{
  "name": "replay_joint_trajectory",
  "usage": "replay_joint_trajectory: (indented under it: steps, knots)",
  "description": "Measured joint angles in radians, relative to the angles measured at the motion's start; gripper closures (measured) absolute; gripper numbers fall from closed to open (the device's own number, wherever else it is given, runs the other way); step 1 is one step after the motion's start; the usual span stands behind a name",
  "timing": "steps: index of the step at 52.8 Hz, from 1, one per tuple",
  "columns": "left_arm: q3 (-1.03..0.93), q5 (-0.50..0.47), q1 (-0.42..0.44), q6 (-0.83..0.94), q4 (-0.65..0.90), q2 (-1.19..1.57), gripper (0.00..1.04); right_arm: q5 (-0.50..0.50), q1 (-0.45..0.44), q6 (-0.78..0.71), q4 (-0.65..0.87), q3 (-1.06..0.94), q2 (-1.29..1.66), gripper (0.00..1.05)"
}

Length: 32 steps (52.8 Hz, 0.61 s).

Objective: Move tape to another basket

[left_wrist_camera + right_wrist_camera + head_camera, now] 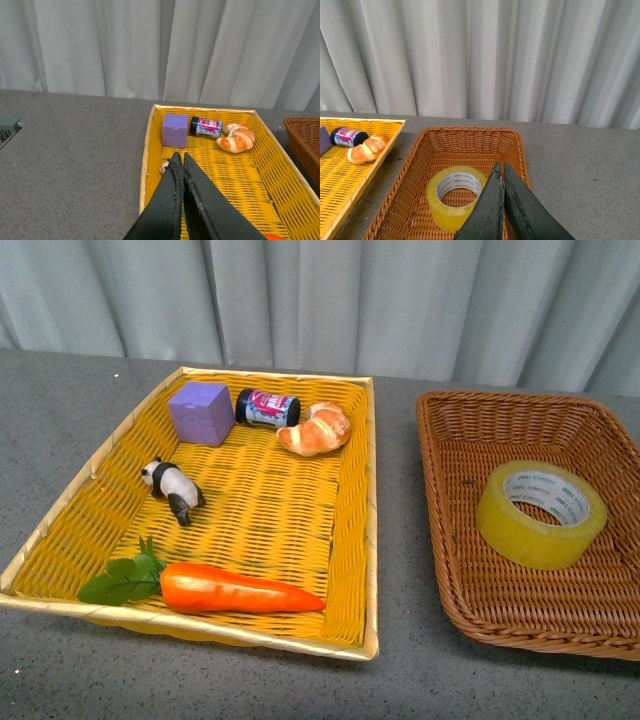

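The yellow tape (541, 513) lies flat in the brown wicker basket (470, 590) on the right of the table. In the right wrist view the tape (451, 200) sits in the basket (410, 190) just beside my right gripper (500, 166), which is shut and holds nothing. My left gripper (180, 156) is shut and empty too, held over the near left side of the yellow tray basket (147, 150). Neither arm shows in the front view.
The yellow tray basket (370, 540) on the left holds a purple cube (199, 412), a dark jar (267, 408), a croissant (317, 429), a panda figure (173, 488) and a carrot (235, 589). Grey curtains hang behind the grey table.
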Motion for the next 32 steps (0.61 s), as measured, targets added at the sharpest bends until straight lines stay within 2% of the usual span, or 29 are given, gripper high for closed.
replay_joint_trajectory:
  steps: [21,32]
  knots:
    - [-0.001,0.0,0.0,0.0,-0.271,-0.29,1.01,-0.002,0.0,0.0,-0.244,0.0,-0.257,1.04]
    - [-0.001,0.0,0.0,0.0,-0.351,-0.373,1.01,-0.002,0.0,0.0,-0.315,0.0,-0.329,1.04]
